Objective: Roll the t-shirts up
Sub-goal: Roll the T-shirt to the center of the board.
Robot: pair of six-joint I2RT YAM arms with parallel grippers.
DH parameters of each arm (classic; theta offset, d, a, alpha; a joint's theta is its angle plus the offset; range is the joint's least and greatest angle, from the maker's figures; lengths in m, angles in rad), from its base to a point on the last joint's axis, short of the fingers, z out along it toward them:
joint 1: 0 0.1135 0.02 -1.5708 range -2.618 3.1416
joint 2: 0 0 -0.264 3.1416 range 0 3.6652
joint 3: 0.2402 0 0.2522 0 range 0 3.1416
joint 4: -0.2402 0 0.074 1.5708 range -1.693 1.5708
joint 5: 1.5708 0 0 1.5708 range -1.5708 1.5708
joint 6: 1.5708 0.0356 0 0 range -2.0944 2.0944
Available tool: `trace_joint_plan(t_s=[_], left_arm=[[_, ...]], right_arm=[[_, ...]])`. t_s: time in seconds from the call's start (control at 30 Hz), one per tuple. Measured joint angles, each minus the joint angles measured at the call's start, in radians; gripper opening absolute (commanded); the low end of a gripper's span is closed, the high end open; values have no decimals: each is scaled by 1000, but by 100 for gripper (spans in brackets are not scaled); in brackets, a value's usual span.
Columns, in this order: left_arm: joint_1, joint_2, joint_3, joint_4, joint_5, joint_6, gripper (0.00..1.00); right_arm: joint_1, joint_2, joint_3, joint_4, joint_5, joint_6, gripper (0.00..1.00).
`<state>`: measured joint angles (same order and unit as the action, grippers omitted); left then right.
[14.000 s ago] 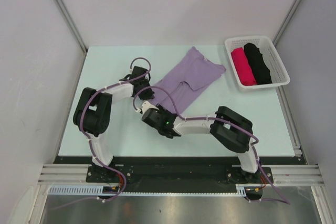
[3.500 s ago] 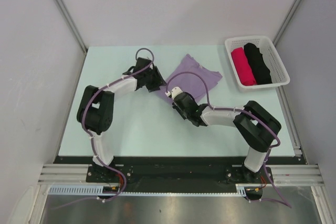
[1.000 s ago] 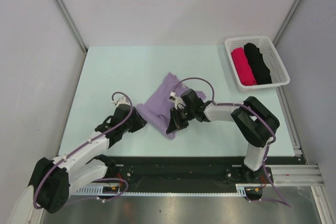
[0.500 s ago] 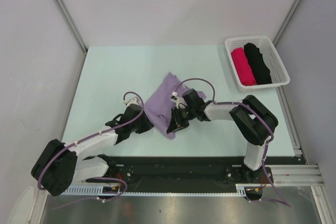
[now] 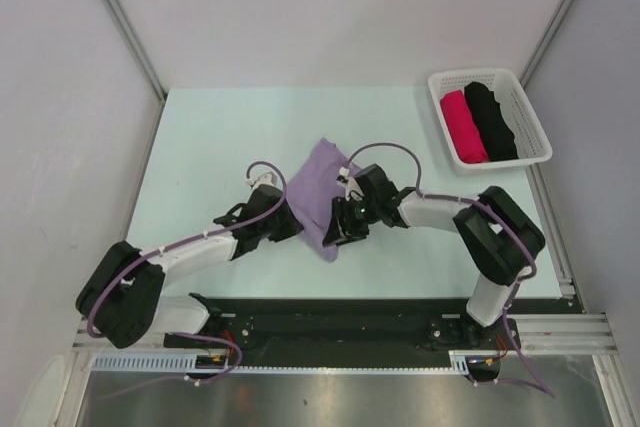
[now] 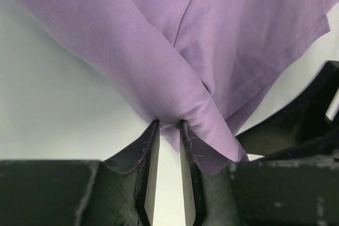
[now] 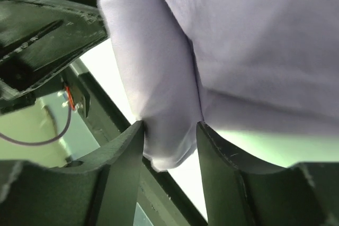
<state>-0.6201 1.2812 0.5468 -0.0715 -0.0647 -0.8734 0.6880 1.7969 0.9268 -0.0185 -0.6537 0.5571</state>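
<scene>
The lavender t-shirt (image 5: 318, 179) lies folded and bunched in the middle of the table. My left gripper (image 5: 289, 223) is at its near left edge. In the left wrist view the left gripper (image 6: 169, 124) is slightly open at a fold of the t-shirt (image 6: 228, 35). My right gripper (image 5: 340, 228) is at the shirt's near right edge, close to the left one. In the right wrist view the right gripper (image 7: 169, 125) stands open, a loose wad of the t-shirt (image 7: 254, 41) hanging between its fingers.
A white basket (image 5: 530, 117) at the back right holds a pink roll (image 5: 464, 127) and a black roll (image 5: 490, 119). The table's near edge with its black rail runs just below both grippers. Each gripper shows dark in the other's wrist view.
My left arm has shifted at the shirt's edge and its gripper has opened slightly. The right gripper's jaws have spread apart around the cloth.
</scene>
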Motion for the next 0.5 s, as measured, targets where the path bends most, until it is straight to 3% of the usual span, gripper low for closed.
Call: trace_joint_plan(t_s=[0.3,0.5], left_arm=[[-5,89,97,-2,8,10,27],[-5,170,166,-7,20,11,27]], right_arm=[[18,-350,-1,-210,408,-62,47],[198,-407,11,-220,636,-172,48]])
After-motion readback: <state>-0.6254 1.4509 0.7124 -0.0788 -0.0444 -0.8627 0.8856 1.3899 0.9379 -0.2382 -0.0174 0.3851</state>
